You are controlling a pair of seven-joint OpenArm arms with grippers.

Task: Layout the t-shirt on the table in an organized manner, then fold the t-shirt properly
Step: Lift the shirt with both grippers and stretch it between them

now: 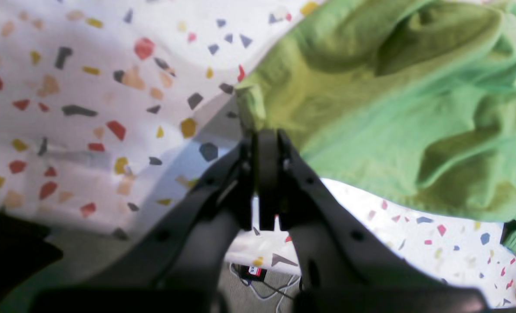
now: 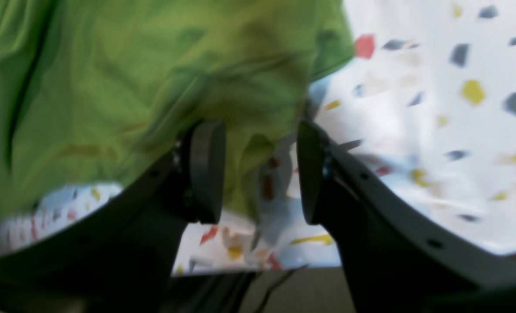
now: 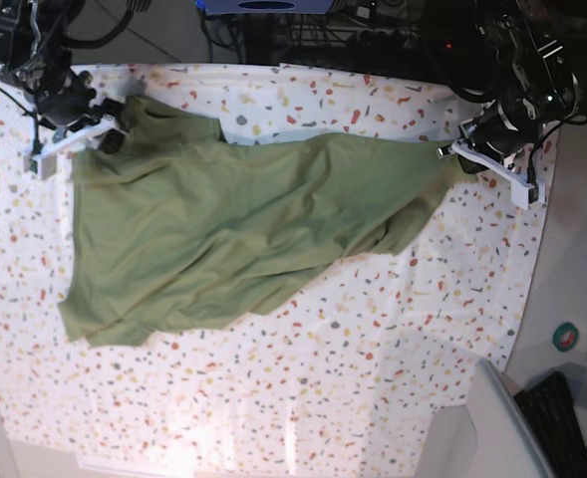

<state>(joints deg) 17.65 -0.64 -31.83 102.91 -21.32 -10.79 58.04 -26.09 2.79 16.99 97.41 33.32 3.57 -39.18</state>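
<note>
T-shirt (image 3: 223,229) is lying rumpled on the bench (image 3: 373,349); left tool (image 1: 266,143) is pinching its edge, right tool (image 2: 258,169) is gaping around a fold

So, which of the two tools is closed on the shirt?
The left tool: it pinches the shirt edge. The right tool is open.

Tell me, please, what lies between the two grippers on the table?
In the base view, the t-shirt spans from the right gripper to the left gripper.
</note>
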